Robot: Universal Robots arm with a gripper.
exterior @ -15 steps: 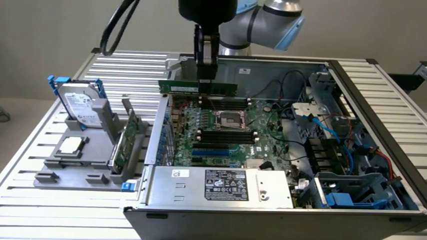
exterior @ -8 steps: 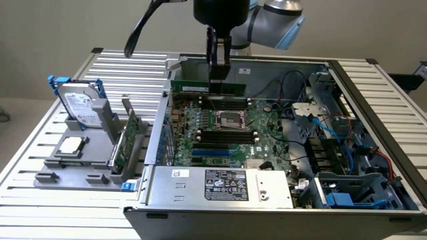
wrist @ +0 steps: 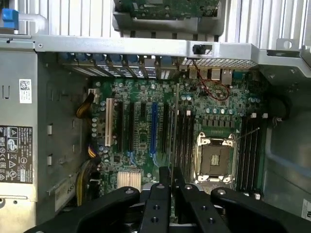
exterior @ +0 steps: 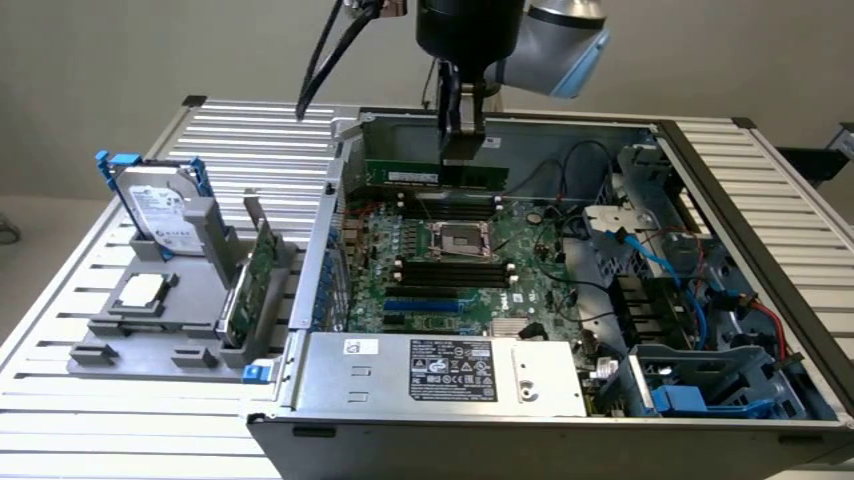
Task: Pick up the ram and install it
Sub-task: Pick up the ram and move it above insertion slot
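1. Nearest us, the power supply (exterior: 454,370) sits along the near wall of the open computer case (exterior: 534,450), label up.
2. Off to the exterior view's left, a grey holder tray (exterior: 134,335) rests on the slatted table (exterior: 240,130). A square processor chip (exterior: 140,293) lies flat in it. An expansion card (exterior: 254,275) stands upright at the side nearest the case, and a hard drive (exterior: 160,210) stands on edge at the far end.
3. Inside the case, the motherboard (exterior: 441,300) lies flat, with its CPU socket (exterior: 470,242) in the middle. Dark memory slots (exterior: 454,272) run along the socket's near side, with more on its far side.
4. And here's the action: the gripper (exterior: 461,150) comes straight down from above, fingers (wrist: 156,204) pinched tight on the ram (exterior: 441,175). It holds the green stick level, long edge down, above the far memory slots.
5. The ram is up in the air, not seated in any slot, close to the case's far wall.
6. Blue and black cables (exterior: 627,250) trail on the exterior view's right.
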